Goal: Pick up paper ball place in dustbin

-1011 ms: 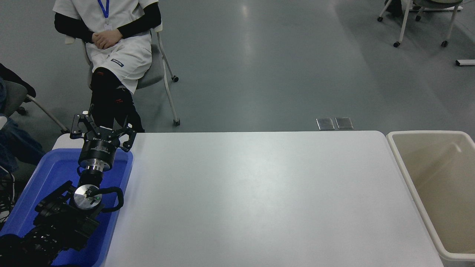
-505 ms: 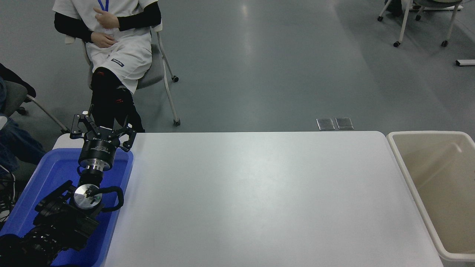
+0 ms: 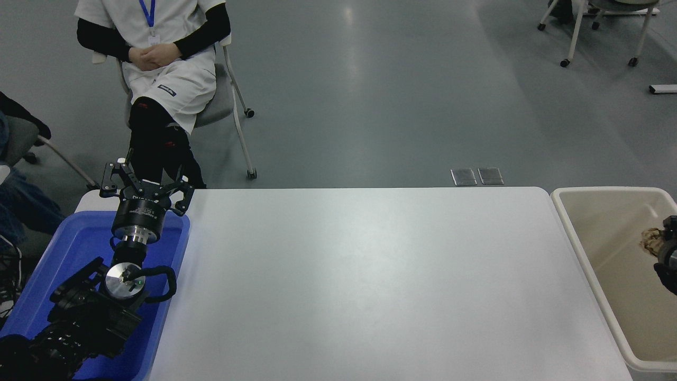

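Half a second ago the right edge of the picture showed only the dustbin [image 3: 568, 233]; now the right gripper [image 3: 667, 248] pokes in there over the bin's open inside, with the paper ball [image 3: 650, 241] at its tip. Only a sliver of this gripper shows, so whether its fingers are clamped on the ball cannot be told, though the ball sits right against them, above the bin's floor near the right-hand wall. At the lower left the left arm is parked as before over the blue tray [image 3: 79, 243], reaching away from the camera with the left gripper [image 3: 145, 186] spread open and holding nothing at the tray's far edge. The white table [image 3: 370, 275] lies between tray and bin. Beyond it, a person [image 3: 158, 79] sits on a chair with hands [image 3: 151, 55] clasped in the lap again, one having been raised a moment earlier.
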Motion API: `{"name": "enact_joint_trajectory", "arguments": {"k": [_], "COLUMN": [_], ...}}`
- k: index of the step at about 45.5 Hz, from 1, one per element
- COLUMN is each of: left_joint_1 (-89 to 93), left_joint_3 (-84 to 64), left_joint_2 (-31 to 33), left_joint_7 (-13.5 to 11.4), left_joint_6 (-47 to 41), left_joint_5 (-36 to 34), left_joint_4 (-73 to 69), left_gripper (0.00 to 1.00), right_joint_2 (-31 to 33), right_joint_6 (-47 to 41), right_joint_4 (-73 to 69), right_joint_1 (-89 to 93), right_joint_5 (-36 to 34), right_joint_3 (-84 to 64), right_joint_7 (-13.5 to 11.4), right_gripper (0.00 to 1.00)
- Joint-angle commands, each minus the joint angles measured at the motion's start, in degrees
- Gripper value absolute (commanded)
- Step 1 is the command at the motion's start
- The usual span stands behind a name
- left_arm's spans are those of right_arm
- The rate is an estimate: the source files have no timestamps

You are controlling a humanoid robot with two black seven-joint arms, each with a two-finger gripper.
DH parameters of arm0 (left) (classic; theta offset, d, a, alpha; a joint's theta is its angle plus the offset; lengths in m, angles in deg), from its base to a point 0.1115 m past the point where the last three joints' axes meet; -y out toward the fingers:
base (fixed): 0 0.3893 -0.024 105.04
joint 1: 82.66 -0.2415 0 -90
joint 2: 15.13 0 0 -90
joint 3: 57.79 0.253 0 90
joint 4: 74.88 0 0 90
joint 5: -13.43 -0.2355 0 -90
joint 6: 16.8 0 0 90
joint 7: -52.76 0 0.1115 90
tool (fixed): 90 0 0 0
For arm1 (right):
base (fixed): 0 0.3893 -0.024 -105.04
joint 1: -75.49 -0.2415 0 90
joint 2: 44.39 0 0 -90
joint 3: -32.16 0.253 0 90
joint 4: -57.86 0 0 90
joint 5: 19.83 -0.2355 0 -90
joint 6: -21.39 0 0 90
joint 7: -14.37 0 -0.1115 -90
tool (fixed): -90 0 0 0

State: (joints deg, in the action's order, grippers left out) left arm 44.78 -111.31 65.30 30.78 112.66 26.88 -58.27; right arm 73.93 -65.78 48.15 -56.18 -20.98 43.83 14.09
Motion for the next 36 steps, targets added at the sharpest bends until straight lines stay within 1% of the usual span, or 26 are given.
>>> {"name": "enact_joint_trajectory", "arguments": {"k": [1,18,36], "left_joint_1": [0.0,0.0,0.0], "left_joint_3": [0.0,0.0,0.0], "left_joint_2": [0.0,0.0,0.0], "left_joint_7": [0.0,0.0,0.0], "left_joint_6": [0.0,0.1,0.1], "left_joint_5": [0.0,0.0,0.0], "left_joint_4": [0.0,0.0,0.0], "left_gripper": [0.99,0.99,0.99], "right_joint_2": [-0.3,-1.1,-1.9], "right_joint_6": [0.0,0.8,0.8], "right_joint_4": [0.0,6.0,6.1], "right_joint_1": [0.8,2.8,6.0], "right_joint_5": [-0.3,-0.3,-0.3], "right_joint_3": [2.0,-1.5,-1.6], "right_joint_7": [8.1,8.1,8.1], "right_gripper": [0.0,0.0,0.0]}}
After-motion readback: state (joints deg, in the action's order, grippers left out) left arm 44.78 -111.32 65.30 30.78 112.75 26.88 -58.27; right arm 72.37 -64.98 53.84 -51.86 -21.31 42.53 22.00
